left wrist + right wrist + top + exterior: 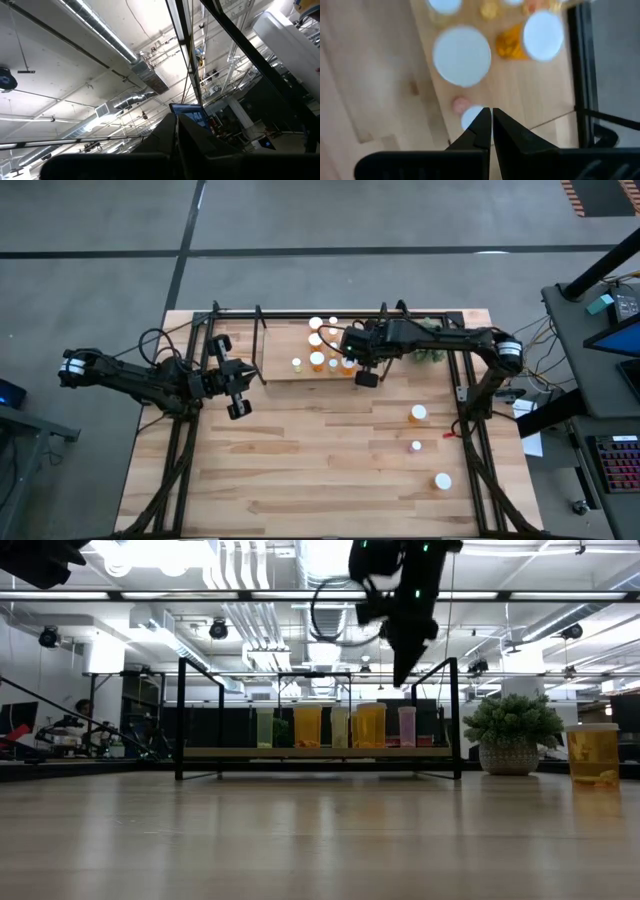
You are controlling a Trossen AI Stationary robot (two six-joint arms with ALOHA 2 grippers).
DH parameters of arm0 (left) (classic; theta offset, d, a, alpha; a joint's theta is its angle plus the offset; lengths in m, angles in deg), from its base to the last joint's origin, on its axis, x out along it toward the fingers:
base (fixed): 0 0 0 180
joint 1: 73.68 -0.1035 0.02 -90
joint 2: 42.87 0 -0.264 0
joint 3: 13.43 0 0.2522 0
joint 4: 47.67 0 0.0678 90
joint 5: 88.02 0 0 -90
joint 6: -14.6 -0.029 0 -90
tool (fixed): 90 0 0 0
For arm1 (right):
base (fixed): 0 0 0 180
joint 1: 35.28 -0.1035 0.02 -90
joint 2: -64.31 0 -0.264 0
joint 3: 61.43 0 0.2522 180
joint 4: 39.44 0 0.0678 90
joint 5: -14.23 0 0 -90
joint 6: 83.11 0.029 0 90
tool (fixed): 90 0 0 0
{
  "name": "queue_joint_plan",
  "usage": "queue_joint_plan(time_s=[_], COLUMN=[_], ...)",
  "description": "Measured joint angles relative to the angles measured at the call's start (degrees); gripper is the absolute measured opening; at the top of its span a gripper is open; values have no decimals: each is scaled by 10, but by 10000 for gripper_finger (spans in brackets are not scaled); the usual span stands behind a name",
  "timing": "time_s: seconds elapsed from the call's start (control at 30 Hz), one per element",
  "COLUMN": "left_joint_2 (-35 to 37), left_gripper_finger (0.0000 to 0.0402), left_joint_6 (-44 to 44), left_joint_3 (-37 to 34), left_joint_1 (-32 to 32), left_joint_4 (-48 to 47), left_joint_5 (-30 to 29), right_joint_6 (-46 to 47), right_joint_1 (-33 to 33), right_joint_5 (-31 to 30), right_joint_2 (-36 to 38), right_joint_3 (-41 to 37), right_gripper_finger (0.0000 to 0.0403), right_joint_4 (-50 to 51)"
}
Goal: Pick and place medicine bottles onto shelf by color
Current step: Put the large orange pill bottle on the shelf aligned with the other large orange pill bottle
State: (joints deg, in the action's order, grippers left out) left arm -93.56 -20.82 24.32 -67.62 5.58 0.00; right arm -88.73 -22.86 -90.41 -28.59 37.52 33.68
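The shelf is a light-wood board between black uprights at the table's far middle; it also shows in the low view. Several white-capped bottles stand on it, orange, pale and pink. Three more bottles stand on the table at the right. My right gripper is shut and empty, pointing down above the row's right end; white caps show below its fingertips. My left gripper hovers by the shelf's left end, shut, facing the ceiling.
A green plant in a pot stands right of the shelf. A large orange bottle stands near the table's right side. Black shelf uprights rise at both ends. Bare tabletop lies toward the near edge.
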Motion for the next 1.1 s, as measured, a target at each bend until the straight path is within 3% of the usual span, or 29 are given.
queue_joint_plan(time_s=[0.23, 0.43, 0.53, 0.63, 0.8, 1.1], left_joint_2=[0, -5, -5, -6, -6, -6], left_gripper_finger=[2, 2, 2, 2, 2, 2], left_joint_6=[1, 6, 25, 70, 126, 141], left_joint_3=[3, 4, 4, 6, 5, 0], left_joint_1=[0, 0, 1, 1, 1, 2], left_joint_4=[1, 3, 3, 3, 2, -1], left_joint_5=[6, 8, 19, 44, 63, 63], right_joint_6=[61, 89, 89, 117, 251, 437], right_joint_1=[-121, -249, -290, -313, -341, -352], right_joint_5=[-4, -4, -5, -2, -4, -4], right_joint_2=[91, 161, 173, 175, 161, 158], right_joint_3=[-41, -158, -224, -274, -295, -240], right_gripper_finger=[9, 9, 9, 9, 9, 9], right_joint_4=[-71, -306, -437, -507, -473, -230])
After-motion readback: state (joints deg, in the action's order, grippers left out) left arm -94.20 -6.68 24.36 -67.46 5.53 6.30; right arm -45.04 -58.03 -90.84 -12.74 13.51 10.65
